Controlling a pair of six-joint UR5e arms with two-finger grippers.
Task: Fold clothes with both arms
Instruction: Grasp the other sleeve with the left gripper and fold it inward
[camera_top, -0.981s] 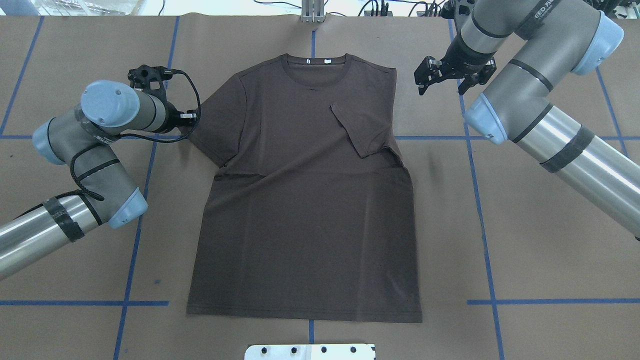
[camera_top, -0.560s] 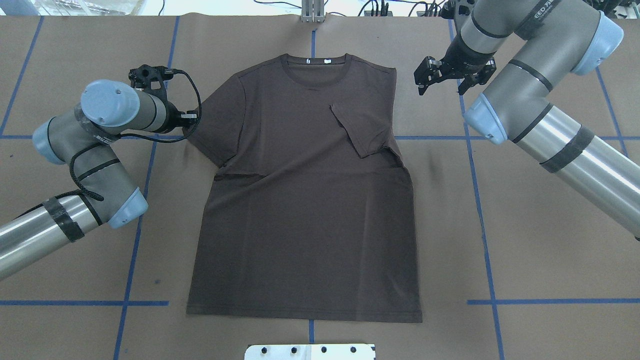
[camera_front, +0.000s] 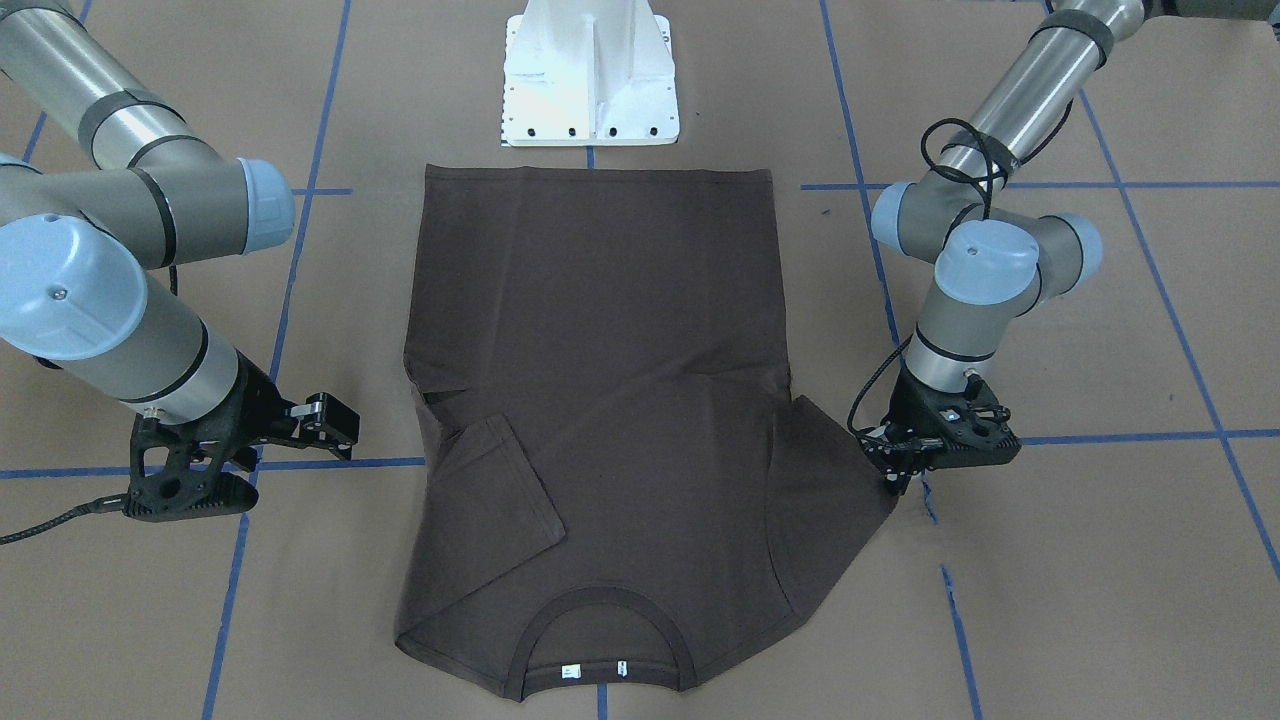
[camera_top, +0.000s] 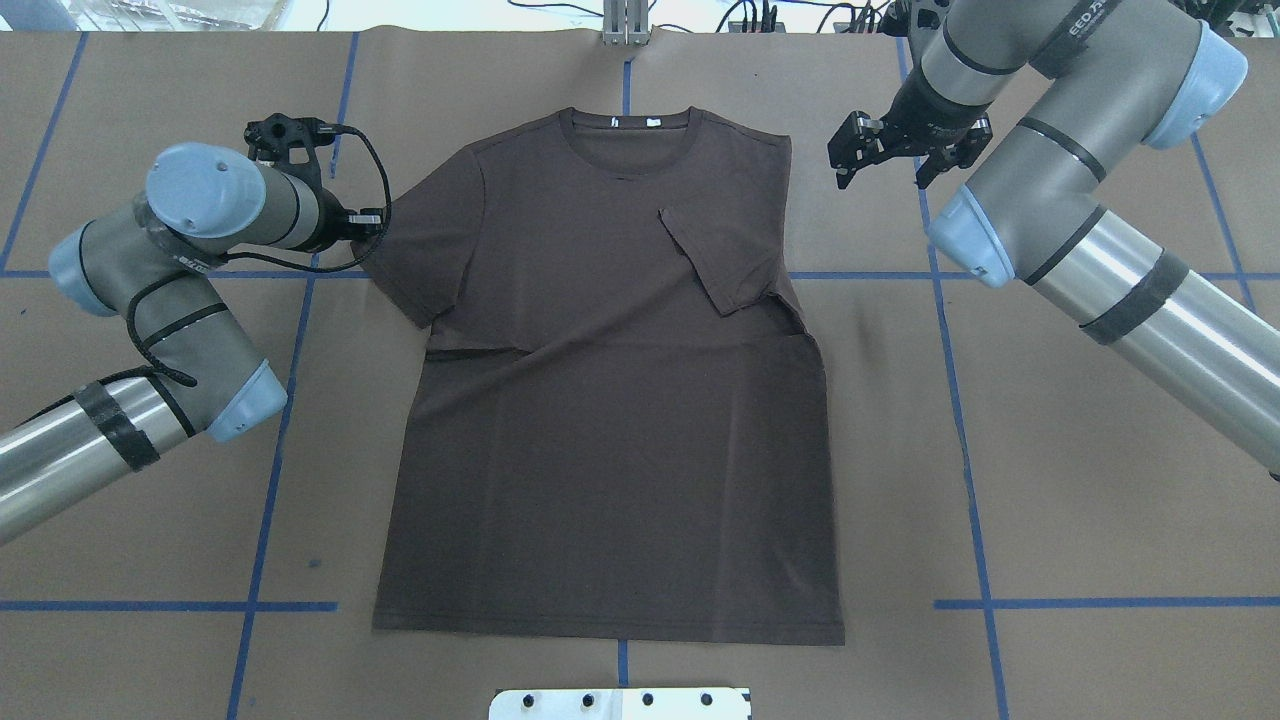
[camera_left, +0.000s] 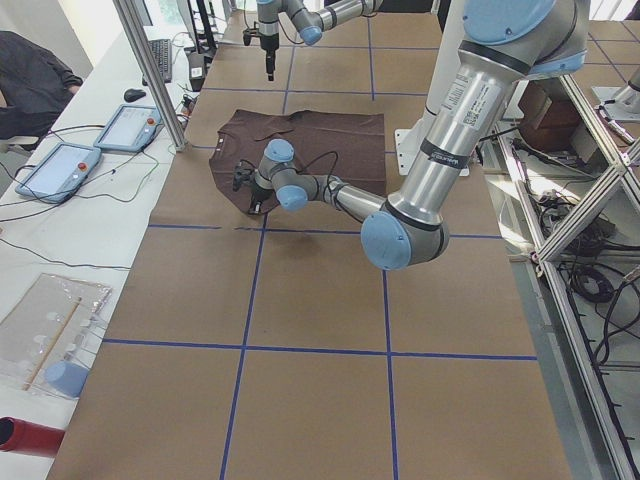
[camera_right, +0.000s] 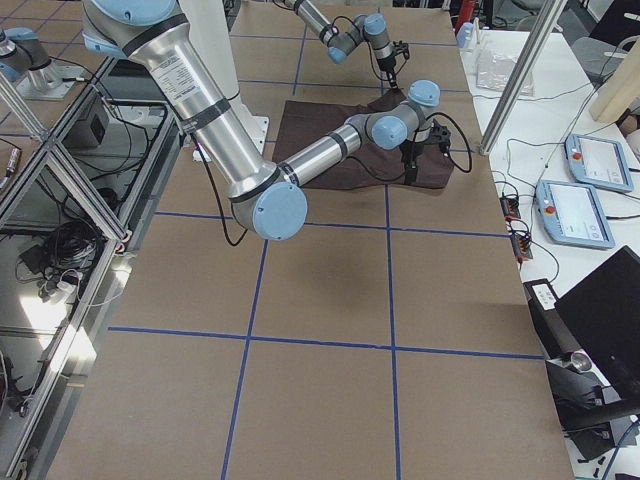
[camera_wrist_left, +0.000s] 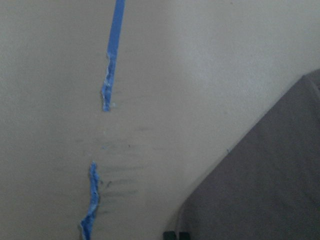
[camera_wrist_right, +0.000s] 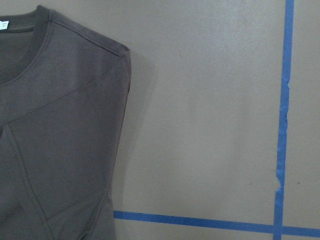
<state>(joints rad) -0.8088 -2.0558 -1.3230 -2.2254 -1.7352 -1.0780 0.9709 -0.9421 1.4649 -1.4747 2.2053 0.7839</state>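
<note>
The dark brown T-shirt (camera_top: 610, 420) lies flat, front up, collar (camera_top: 628, 122) toward the far edge. One sleeve (camera_top: 715, 255) is folded in over the chest. The other sleeve (camera_top: 430, 250) is spread outward, and my left gripper (camera_top: 372, 228) is shut on its outer edge, low on the table. The front view shows the left gripper (camera_front: 893, 470) at the sleeve tip (camera_front: 850, 480). In the left wrist view the sleeve (camera_wrist_left: 270, 190) fills the lower right. My right gripper (camera_top: 880, 178) hangs open beside the shoulder, holding nothing. The right wrist view shows that shoulder (camera_wrist_right: 65, 125).
Brown paper with blue tape lines (camera_top: 270, 450) covers the table. The white base pedestal (camera_front: 590, 80) stands just past the shirt's hem. A side table holds tablets (camera_left: 60, 170), with a person (camera_left: 30, 80) seated behind it.
My left gripper has moved outward and a little toward the far edge, drawing the sleeve out with it. The right arm has stayed put.
</note>
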